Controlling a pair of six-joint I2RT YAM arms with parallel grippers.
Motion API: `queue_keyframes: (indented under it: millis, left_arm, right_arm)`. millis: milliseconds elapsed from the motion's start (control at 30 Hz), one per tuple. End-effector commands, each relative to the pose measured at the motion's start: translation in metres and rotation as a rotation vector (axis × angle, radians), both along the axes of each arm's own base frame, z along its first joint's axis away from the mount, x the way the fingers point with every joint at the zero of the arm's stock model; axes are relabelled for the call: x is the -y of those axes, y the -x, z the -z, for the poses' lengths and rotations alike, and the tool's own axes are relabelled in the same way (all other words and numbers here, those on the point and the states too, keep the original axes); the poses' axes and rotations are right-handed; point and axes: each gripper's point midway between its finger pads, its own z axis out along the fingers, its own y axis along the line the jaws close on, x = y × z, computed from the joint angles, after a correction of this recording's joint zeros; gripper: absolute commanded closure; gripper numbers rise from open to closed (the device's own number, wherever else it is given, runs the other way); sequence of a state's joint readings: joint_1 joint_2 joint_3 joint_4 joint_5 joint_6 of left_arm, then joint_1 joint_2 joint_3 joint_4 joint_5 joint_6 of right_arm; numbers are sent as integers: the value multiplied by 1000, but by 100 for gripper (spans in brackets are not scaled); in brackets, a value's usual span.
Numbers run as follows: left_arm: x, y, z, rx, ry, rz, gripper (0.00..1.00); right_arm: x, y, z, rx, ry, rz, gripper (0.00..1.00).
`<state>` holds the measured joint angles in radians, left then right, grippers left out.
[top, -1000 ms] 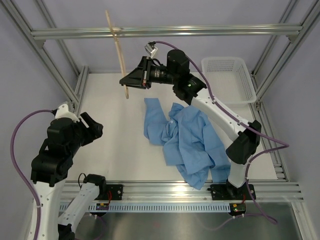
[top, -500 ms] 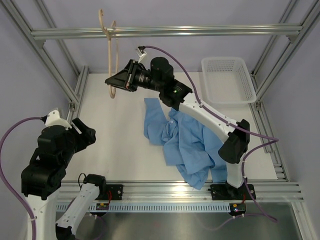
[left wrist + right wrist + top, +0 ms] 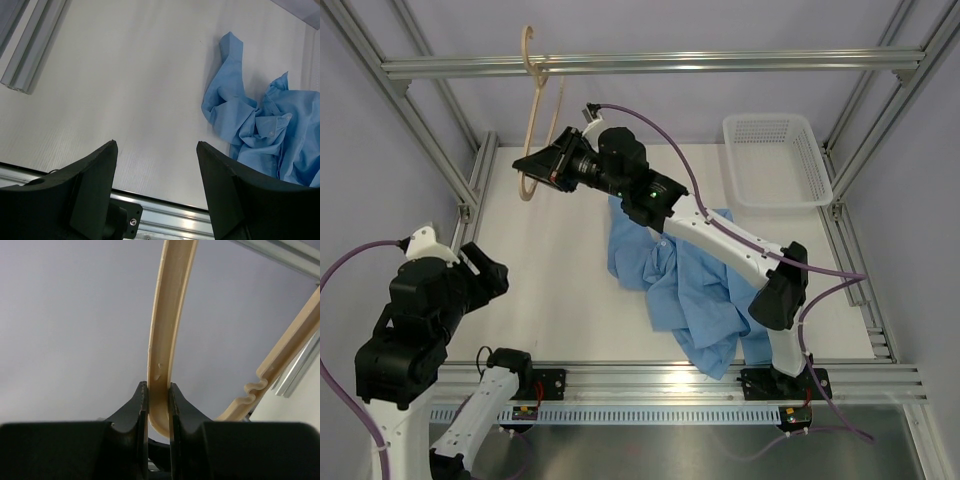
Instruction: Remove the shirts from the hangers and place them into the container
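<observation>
The light blue shirt (image 3: 695,280) lies crumpled on the white table, right of centre, off the hanger; the left wrist view shows it at the right (image 3: 260,127). The tan hanger (image 3: 529,120) hangs by its hook from the overhead rail at the back left. My right gripper (image 3: 523,168) is shut on the hanger's lower curved end, and in its wrist view the jaws (image 3: 158,390) pinch the tan bar (image 3: 167,315). My left gripper (image 3: 492,272) is open and empty over the near left of the table (image 3: 155,145). The white basket (image 3: 810,165) stands at the back right, empty.
An aluminium crossbar (image 3: 720,63) spans the back above the table, with slanted frame posts at both sides. A frame rail (image 3: 30,55) runs along the table's left edge and another (image 3: 650,375) along the front by the arm bases.
My right arm has swung the hanger leftward while the hook stays on the crossbar. The left arm has drawn back toward the near left. The shirt has not moved.
</observation>
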<state>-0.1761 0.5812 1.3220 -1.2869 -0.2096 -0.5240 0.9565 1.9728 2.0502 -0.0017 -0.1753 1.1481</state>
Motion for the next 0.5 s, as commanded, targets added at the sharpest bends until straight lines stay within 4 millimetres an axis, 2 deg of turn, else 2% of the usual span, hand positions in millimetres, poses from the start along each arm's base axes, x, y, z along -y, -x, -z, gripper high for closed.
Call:
queue_keyframes:
  millis: [0, 33, 233, 467]
  left_arm:
    - [-3, 3, -16, 59, -11, -1, 31]
    - [-3, 3, -16, 56, -13, 2, 30]
    - [-1, 4, -17, 57, -8, 11, 30]
    - [-1, 7, -17, 61, -6, 16, 30]
  right_arm:
    - [5, -3, -38, -68, -90, 71, 100]
    - [4, 2, -44, -95, -108, 60, 100]
    - [4, 6, -54, -234, -158, 43, 100]
    - [2, 5, -37, -380, -167, 47, 100]
